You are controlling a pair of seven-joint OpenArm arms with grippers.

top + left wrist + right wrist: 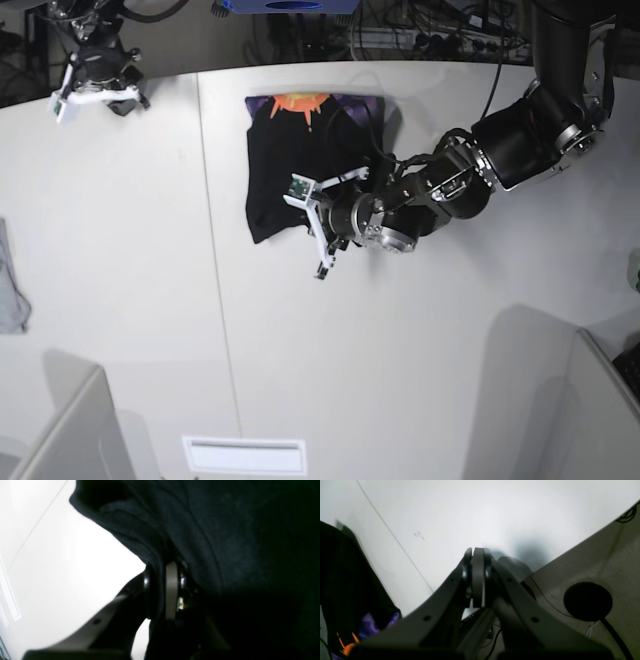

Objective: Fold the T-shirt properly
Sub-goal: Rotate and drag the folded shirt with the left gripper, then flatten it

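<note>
**Inspector:** Where is the garment lying?

**Assistant:** The large black short-sleeved cloth T-shirt (300,170) is lying partly folded on the white table (400,350), near its far edge, with the purple-and-orange sun-like print showing along the far hem. One lower corner is being lifted off the surface.

**Inspector:** And the left pincer?

**Assistant:** The left gripper (322,262) is reaching low over the table at the shirt's near edge. In the left wrist view its jaws are standing nearly together, pinching a fold of the black fabric (225,542) between the pads (the cloth is draping over most of that view).

**Inspector:** The right one?

**Assistant:** The right gripper (478,578) is hanging at the table's far corner, well apart from the shirt. Its jaws are pressing fully together with nothing between them.

**Inspector:** Anything else?

**Assistant:** A small grey cloth (10,285) is lying at the table's edge.
</note>
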